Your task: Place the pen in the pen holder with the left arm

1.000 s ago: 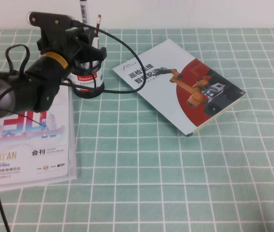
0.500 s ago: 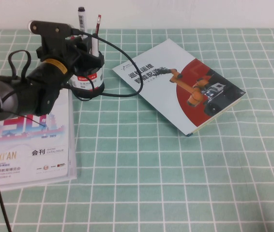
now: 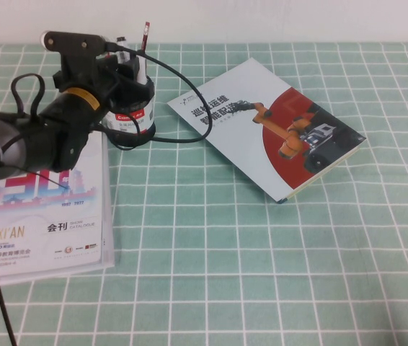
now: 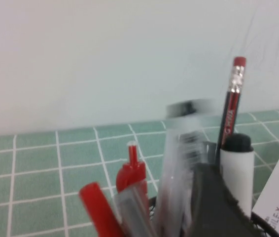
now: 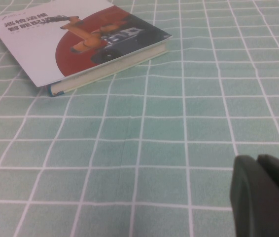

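The pen [image 3: 122, 42] stands low inside the black mesh pen holder [image 3: 131, 115] at the back left, and its black top and a bit of white barrel show above my left arm. In the left wrist view the pen [image 4: 181, 143] is a blurred white barrel with a black end, right beside one dark fingertip [image 4: 213, 202]. My left gripper [image 3: 126, 71] hovers just over the holder's mouth, open, with the pen loose. My right gripper [image 5: 265, 197] is out of the high view; it hangs shut and empty just above the checked cloth.
The holder also keeps a red pencil [image 3: 146, 32], red pens [image 4: 129, 173] and another white marker [image 4: 237, 158]. A robot book [image 3: 276, 130] lies right of the holder. A magazine [image 3: 45, 209] lies under my left arm. The wall is close behind.
The pen has dropped from high above the holder down into it. My left gripper has lowered slightly and let it go. The right arm has not moved.
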### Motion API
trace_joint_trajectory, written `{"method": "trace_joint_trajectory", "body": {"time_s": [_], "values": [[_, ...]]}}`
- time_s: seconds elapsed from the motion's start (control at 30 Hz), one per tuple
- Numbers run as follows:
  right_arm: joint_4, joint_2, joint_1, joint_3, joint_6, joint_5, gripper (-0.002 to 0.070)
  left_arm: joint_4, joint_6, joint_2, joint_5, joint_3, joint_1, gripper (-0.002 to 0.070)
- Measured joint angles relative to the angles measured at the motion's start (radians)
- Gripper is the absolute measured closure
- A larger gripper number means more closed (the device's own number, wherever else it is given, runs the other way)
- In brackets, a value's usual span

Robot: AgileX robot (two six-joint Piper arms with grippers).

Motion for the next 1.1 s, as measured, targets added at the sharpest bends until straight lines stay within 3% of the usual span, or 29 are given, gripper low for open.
{"method": "trace_joint_trajectory", "body": {"time_s": [0.2, 0.4, 0.5, 0.67, 0.87, 1.1], "values": [[0.0, 0.0, 0.0, 0.0, 0.0, 0.0, 0.0696, 0.0, -0.014, -0.057, 0.07, 0.0, 0.0, 0.037], [0.0, 0.0, 0.0, 0.0, 0.0, 0.0, 0.0696, -0.003, -0.008, -0.199, 0.261, 0.0, -0.022, 0.0374], [0.0, 0.0, 0.0, 0.0, 0.0, 0.0, 0.0696, -0.003, 0.015, -0.291, 0.365, 0.0, -0.045, 0.0433], [0.0, 0.0, 0.0, 0.0, 0.0, 0.0, 0.0696, 0.023, 0.034, -0.457, 0.573, 0.0, -0.082, 0.063], [0.0, 0.0, 0.0, 0.0, 0.0, 0.0, 0.0696, 0.023, 0.032, -0.652, 0.746, 0.022, -0.085, 0.0672], [0.0, 0.0, 0.0, 0.0, -0.002, 0.0, 0.0696, 0.002, 0.011, -0.939, 0.717, 0.271, -0.085, 0.0675]]}}
